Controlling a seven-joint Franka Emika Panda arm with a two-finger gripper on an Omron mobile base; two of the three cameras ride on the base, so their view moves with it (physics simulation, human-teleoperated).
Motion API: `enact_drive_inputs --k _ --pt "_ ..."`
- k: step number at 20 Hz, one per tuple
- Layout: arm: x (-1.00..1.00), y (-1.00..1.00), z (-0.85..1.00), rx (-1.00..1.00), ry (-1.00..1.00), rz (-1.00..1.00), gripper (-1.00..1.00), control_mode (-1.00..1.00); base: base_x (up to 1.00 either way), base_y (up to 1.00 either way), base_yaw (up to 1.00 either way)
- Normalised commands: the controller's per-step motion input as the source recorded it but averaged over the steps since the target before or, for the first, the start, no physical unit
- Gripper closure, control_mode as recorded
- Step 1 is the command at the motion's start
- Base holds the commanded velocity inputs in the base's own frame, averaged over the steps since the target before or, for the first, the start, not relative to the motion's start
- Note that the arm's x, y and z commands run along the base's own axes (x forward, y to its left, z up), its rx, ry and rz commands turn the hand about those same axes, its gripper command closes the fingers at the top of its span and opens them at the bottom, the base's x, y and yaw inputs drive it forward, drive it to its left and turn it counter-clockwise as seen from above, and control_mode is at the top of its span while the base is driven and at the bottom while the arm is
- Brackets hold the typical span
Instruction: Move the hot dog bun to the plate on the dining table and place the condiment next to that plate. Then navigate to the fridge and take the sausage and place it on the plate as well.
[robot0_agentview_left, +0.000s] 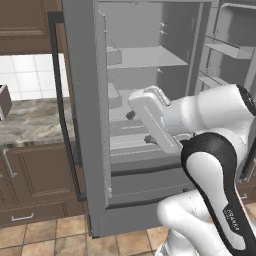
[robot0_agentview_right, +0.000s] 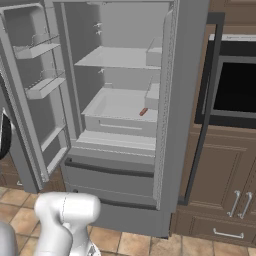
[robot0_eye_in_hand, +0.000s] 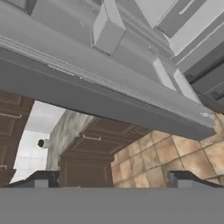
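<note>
The fridge stands open, dark grey with grey inner shelves. A small reddish sausage lies in the shallow drawer tray at mid height, near its right side. In the left base view my gripper is still outside, in front of the fridge, and its dark fingertips stand wide apart with nothing between them. In the hand view the gripper is open and looks past a grey fridge door edge at cabinets and floor. The hot dog bun, plate, dining table and condiment are out of view.
The fridge's doors are swung wide, one carrying door shelves. A long black handle runs down one door. Brown cabinets under a marble counter flank the left, a black wall oven the right. The floor is tan tile.
</note>
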Motion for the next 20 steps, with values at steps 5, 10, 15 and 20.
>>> enact_drive_inputs --k 5,10,15,20 --pt "-0.62 -1.0 -0.22 -0.42 0.05 -0.07 -1.0 -1.0 0.0 0.0 0.0" --pt "-0.36 -0.92 -0.43 -0.4 0.05 -0.01 -1.0 -1.0 0.0 0.0 0.0" --pt "0.0 -0.74 -0.59 -0.38 0.04 0.0 -1.0 -1.0 0.0 0.0 0.0" --pt "0.04 -0.15 -0.19 -0.09 0.0 0.03 -1.0 -1.0 0.0 0.0 0.0"
